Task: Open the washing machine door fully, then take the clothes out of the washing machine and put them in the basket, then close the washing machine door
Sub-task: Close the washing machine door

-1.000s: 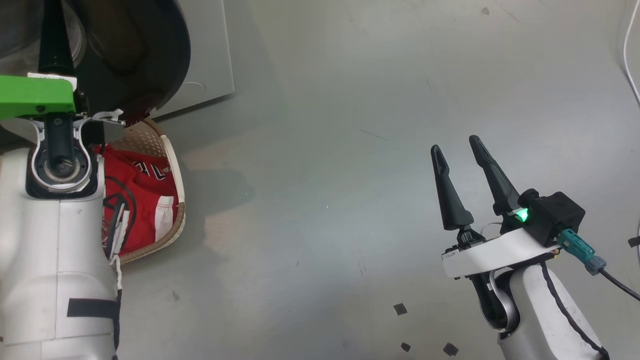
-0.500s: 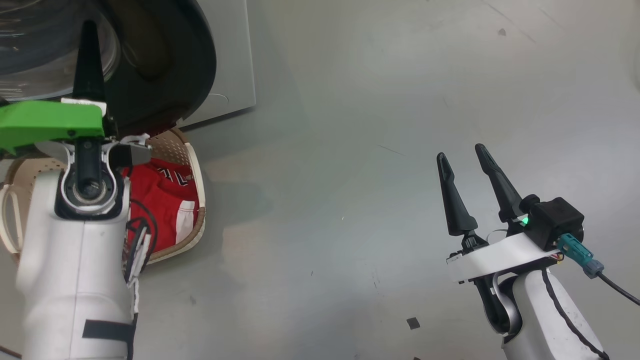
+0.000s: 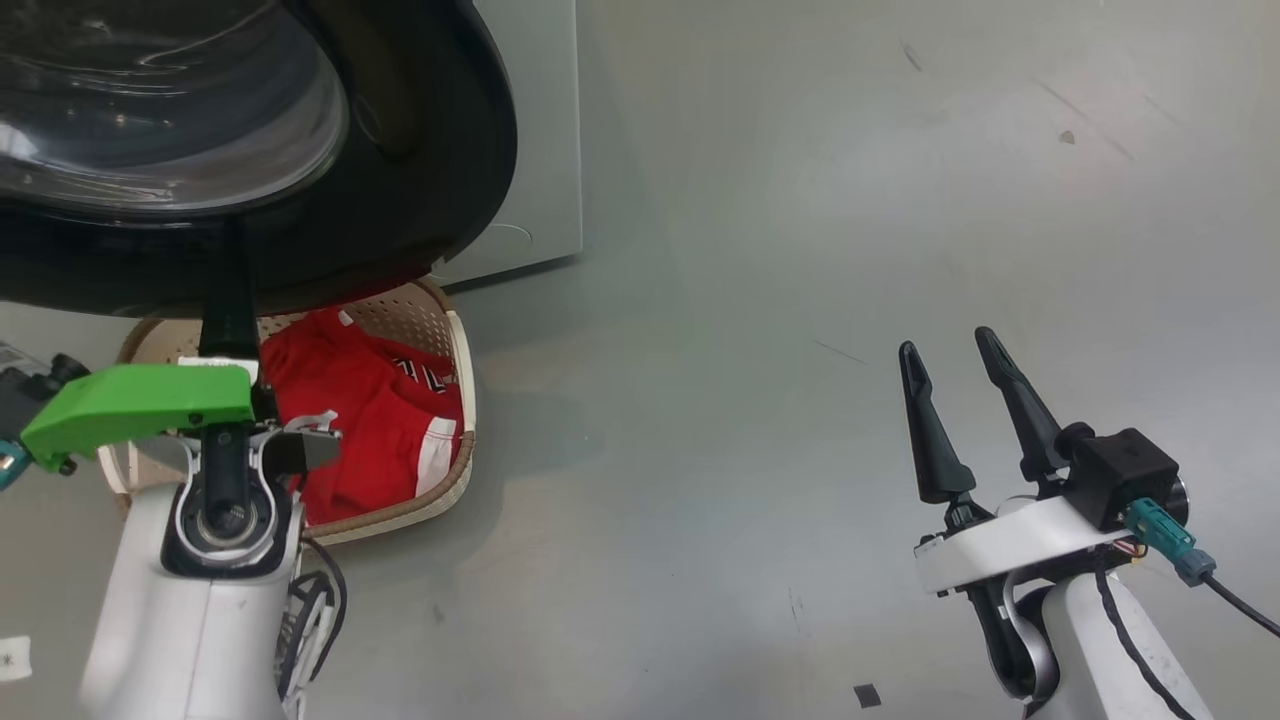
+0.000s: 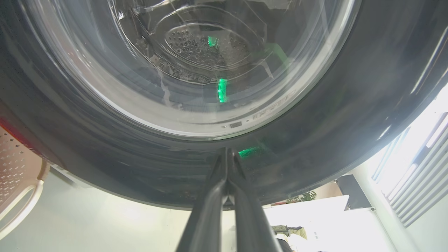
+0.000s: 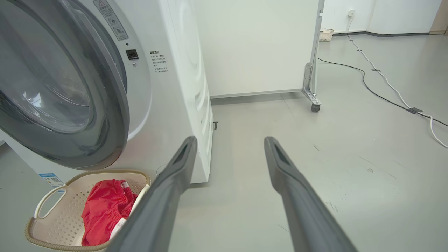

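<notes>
Your left end effector (image 4: 226,152), shut and empty, has slid from the glass (image 4: 168,87) to the washing machine door (image 3: 440,150)'s black lower rim. The red clothes (image 3: 370,420) lie in the basket (image 3: 455,480) beneath, so closing remains. Your right end effector (image 3: 946,342) hangs open, empty.

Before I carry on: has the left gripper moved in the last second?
Yes. In the head view the left gripper has drawn back toward the robot: against the basket, its wrist was mid-basket, now over the near rim.
</notes>
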### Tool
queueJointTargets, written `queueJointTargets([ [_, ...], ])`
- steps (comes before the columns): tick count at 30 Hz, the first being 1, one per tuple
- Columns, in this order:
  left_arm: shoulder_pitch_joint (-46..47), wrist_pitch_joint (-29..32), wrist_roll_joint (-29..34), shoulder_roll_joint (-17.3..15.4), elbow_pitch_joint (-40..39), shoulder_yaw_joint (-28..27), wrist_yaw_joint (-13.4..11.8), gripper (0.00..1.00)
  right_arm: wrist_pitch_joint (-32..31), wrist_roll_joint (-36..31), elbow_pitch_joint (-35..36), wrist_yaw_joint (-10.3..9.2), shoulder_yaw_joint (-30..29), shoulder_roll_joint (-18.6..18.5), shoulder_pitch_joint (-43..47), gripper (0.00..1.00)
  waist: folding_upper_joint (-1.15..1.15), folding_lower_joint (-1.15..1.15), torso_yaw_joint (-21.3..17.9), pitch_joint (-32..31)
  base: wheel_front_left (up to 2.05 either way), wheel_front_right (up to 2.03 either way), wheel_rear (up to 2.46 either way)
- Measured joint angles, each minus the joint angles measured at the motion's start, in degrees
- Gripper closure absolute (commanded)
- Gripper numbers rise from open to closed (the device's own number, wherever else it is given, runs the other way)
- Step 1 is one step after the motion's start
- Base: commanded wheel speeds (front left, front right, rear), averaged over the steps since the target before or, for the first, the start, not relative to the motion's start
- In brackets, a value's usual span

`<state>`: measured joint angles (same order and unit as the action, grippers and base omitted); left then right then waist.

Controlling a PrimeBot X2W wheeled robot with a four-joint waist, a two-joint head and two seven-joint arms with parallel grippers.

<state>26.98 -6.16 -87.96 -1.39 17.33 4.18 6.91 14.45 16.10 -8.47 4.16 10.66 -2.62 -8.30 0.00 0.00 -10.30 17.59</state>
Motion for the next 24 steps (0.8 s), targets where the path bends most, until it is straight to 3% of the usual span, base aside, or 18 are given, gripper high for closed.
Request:
queueJointTargets([
  [2,-1.71,-0.54,-0.49,-0.03,-0.92,0.24,0.00,1.00,0.00,-0.15,-0.07,-0.22,-0.42,-0.01,0.67,0.00,0.00,0.00,0.65,-0.63,0.00,0.00,0.00],
  [7,-6.37,-1.10,-2.44,-0.10,-3.09,1.85,0.00,0.52,0.00,-1.20,-0.24,-0.30,-0.94,-0.02,2.07,0.00,0.00,0.00,2.34,-2.21,0.00,0.00,0.00],
  [8,-7.25,-1.23,-2.75,-0.11,-3.46,2.24,0.00,0.19,0.00,-1.20,-0.23,-0.34,-1.14,-0.02,2.20,0.00,0.00,0.00,2.70,-2.49,0.00,0.00,0.00],
  [9,-8.05,-1.24,-2.74,-0.12,-3.81,2.55,0.00,0.00,0.00,-1.21,-0.23,-0.34,-1.30,-0.03,2.35,0.00,0.00,0.00,3.05,-2.76,0.00,0.00,0.00],
  [15,-12.46,-3.01,0.74,-0.20,-5.71,3.81,0.00,0.00,0.00,-1.71,-0.22,-0.36,-1.82,-0.03,3.64,0.00,0.00,0.00,5.06,-4.33,0.00,0.00,0.00],
  [24,-15.97,-7.67,17.15,-5.31,-7.37,6.88,0.00,0.00,0.00,-2.26,-0.11,-0.77,-2.83,-0.03,5.55,0.00,0.00,0.00,7.69,-6.63,0.00,0.00,0.00],
])
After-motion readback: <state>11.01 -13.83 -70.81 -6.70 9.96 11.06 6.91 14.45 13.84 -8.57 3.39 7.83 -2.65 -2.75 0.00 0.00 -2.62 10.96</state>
